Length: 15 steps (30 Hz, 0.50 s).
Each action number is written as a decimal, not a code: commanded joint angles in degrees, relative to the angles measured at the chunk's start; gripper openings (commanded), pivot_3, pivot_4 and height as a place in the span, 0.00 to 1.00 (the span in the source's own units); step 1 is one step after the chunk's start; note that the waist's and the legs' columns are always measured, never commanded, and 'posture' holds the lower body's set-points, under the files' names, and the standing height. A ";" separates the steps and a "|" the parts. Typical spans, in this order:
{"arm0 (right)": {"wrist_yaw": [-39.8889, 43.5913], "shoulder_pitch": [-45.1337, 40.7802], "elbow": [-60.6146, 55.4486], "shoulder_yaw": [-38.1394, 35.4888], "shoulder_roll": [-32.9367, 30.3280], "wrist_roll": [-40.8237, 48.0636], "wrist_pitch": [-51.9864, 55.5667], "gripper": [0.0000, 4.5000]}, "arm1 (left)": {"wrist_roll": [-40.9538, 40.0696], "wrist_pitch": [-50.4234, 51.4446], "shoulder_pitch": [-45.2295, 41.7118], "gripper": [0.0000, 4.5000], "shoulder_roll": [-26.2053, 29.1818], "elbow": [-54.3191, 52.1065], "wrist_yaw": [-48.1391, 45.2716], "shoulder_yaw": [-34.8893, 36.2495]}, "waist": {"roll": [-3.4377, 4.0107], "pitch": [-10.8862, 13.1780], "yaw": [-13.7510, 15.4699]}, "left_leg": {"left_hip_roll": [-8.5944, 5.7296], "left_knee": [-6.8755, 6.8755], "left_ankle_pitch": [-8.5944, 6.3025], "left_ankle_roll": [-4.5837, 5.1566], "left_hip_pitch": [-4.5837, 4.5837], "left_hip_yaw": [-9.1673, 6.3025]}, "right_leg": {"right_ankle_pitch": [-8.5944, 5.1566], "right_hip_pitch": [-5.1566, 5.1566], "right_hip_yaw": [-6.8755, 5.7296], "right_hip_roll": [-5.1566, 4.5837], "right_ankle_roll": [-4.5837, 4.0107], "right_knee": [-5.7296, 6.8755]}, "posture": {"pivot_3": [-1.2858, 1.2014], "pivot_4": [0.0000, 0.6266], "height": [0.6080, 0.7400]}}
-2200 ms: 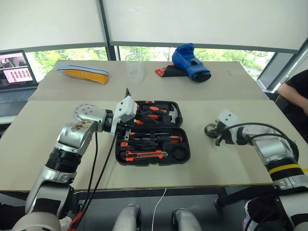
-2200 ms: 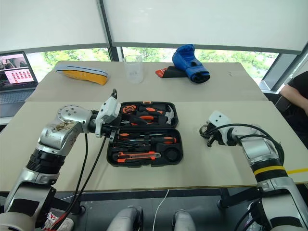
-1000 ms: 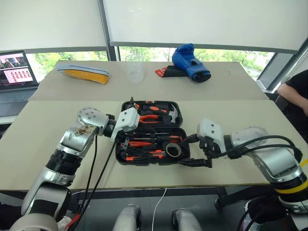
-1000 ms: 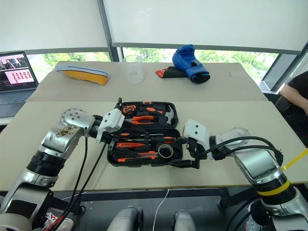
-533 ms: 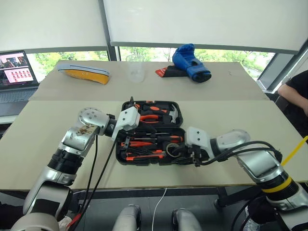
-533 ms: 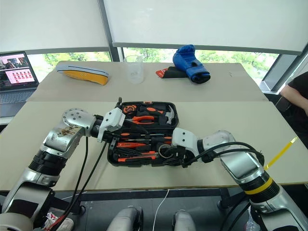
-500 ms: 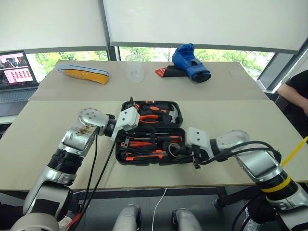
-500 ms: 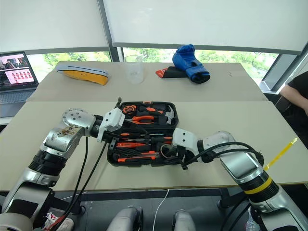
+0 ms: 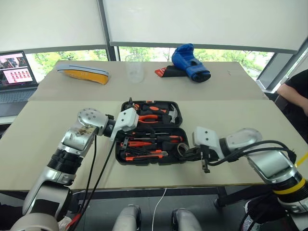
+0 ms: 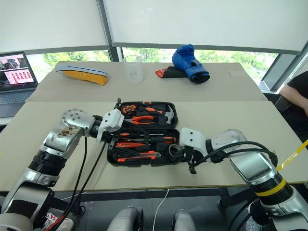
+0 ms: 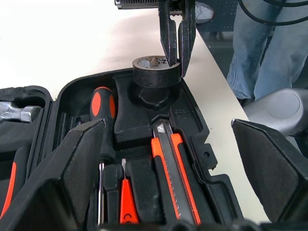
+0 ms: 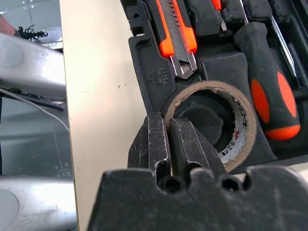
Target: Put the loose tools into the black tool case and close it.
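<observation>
The tape roll (image 12: 219,127) is held above its round hole in the near right corner of the black tool case (image 10: 143,135), which lies open in the middle of the worktop (image 10: 231,120). The right pincer (image 12: 166,144) is pinched shut on the wall of the roll, one finger inside the ring and one outside. I think the roll is not in the hole yet. To do this well, the pincer should press the roll flat into the hole, then let go and lift straight up so the roll does not pop out.

The left pincer (image 11: 163,187) is wide open and holds nothing. It hangs over the left side of the case.

In or just above the case I count one tape roll, one utility knife (image 11: 168,163), two black-and-orange screwdrivers (image 9: 163,138), one pair of pliers (image 9: 151,107) and one hammer (image 9: 174,113). Behind the case I count one blue boxing glove (image 9: 190,60) and one clear cup (image 10: 134,68).
</observation>
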 commanded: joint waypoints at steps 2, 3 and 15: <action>-1.46 -0.40 0.63 -0.63 1.31 -0.63 0.41 0.01 | 0.17 -0.67 -2.04 1.00 -0.34 -0.29 -0.23 0.52 | 0.00 0.00 0.02 | 0.00 0.00 0.00 0.00 0.00 0.00 | 0.00 0.00 0.00 0.00 0.00 0.00 | 0.52 0.24 1.00; -1.54 -0.37 0.73 -0.49 1.43 -0.73 0.47 0.01 | 0.21 -0.66 -2.18 1.00 -0.31 -0.19 -0.32 0.59 | 0.00 0.00 0.03 | 0.00 0.00 0.00 0.00 -0.01 0.00 | 0.00 0.00 0.00 0.00 0.00 0.00 | 0.52 0.24 1.00; -1.32 -1.06 -4.51 -5.71 1.04 4.59 5.42 0.90 | -0.19 1.10 -1.03 1.00 0.59 -1.19 0.98 1.96 | 0.00 0.00 0.05 | 0.00 0.00 0.00 0.00 0.00 0.00 | 0.00 0.00 0.00 0.00 0.00 0.00 | 0.52 0.24 1.00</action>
